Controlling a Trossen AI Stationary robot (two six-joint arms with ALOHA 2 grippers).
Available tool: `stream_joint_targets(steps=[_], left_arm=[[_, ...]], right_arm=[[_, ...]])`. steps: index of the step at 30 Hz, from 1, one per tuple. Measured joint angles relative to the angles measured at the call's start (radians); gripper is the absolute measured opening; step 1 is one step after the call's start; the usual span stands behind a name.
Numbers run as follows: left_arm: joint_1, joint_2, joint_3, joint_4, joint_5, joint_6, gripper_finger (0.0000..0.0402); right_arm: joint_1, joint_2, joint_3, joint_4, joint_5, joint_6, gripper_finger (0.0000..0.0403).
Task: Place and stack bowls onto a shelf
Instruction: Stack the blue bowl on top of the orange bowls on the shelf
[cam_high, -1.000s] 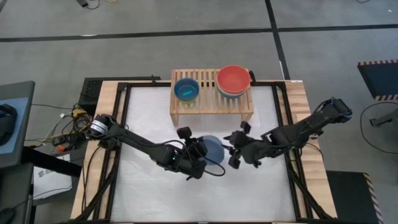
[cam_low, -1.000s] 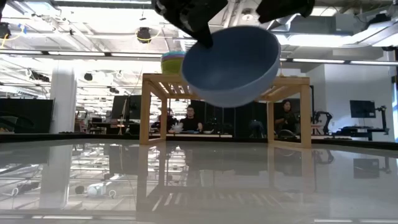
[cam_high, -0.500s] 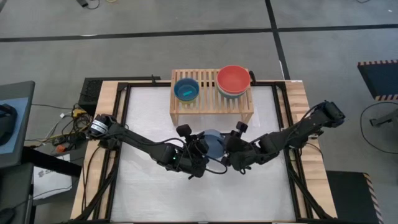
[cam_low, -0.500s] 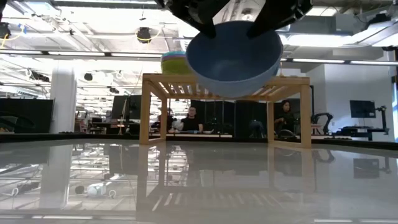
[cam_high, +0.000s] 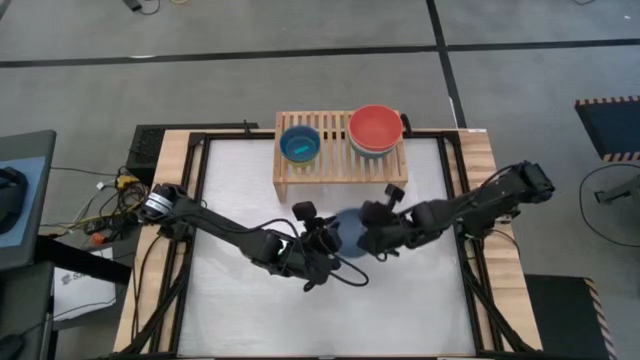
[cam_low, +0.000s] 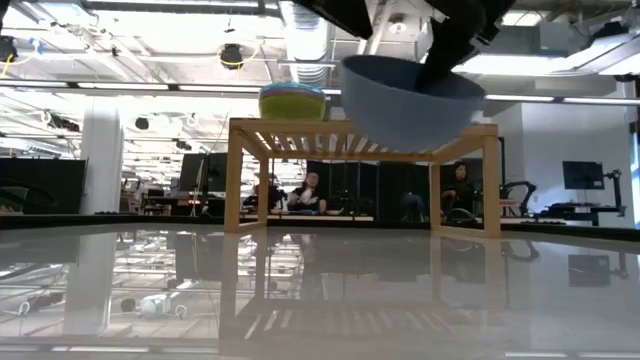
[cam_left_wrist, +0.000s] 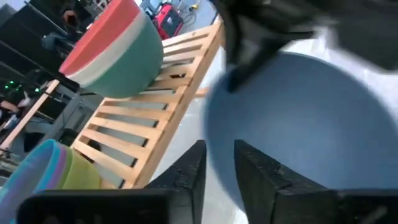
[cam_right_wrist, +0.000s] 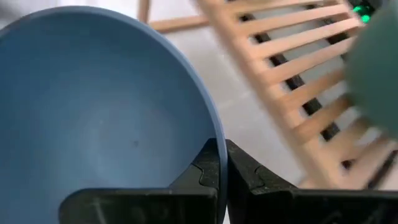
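Note:
A slate blue bowl (cam_low: 410, 105) hangs in the air in front of the shelf (cam_high: 340, 165), with my right gripper (cam_right_wrist: 222, 163) shut on its rim. My left gripper (cam_left_wrist: 217, 169) stands just on the bowl's left side, its fingers a little apart and clear of the bowl. The pale wooden shelf carries two stacks of bowls. One has a cyan bowl (cam_high: 299, 143) on top, and the other has a red bowl (cam_high: 376, 127) on top. My right gripper pinches the bowl's rim (cam_right_wrist: 214, 134) on the bowl's right side, one finger inside the bowl and one outside. The fingers come from the table's right, slanting down. The bowl is lifted clear of the table, mouth up and slightly tilted.
The shelf stands at the table's far edge, its slatted top (cam_left_wrist: 149, 124) bare between and beside the two stacks. The white table top (cam_high: 250, 310) lies below the arms. People sit in the room behind the shelf (cam_low: 310, 190).
My right gripper has moved toward the shelf and down, and shut on the bowl's rim. My left gripper, which held the bowl tilted, has opened and let go. The bowl has come nearer to level and shifted toward the right and the shelf.

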Motion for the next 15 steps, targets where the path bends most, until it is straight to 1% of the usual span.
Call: stream_joint_targets(steps=[4,8,11,15], left_arm=[[-0.006,-0.001,0.044,-0.121,-0.016,-0.056,0.0103],[-0.005,-0.017,0.057,-0.256,-0.043,-0.153,0.0134],[0.000,-0.028,0.055,-0.416,-0.023,-0.270,0.0153],[-0.008,-0.028,0.054,-0.536,-0.014,-0.375,0.0166]], right_arm=[[-0.051,-0.033,0.066,-0.100,0.005,0.001,0.0025],[-0.120,-0.092,0.142,-0.169,0.008,-0.058,0.0025],[-0.197,-0.151,0.214,-0.183,0.013,-0.123,0.0025],[-0.331,-0.216,0.325,-0.168,-0.005,-0.216,0.0025]])
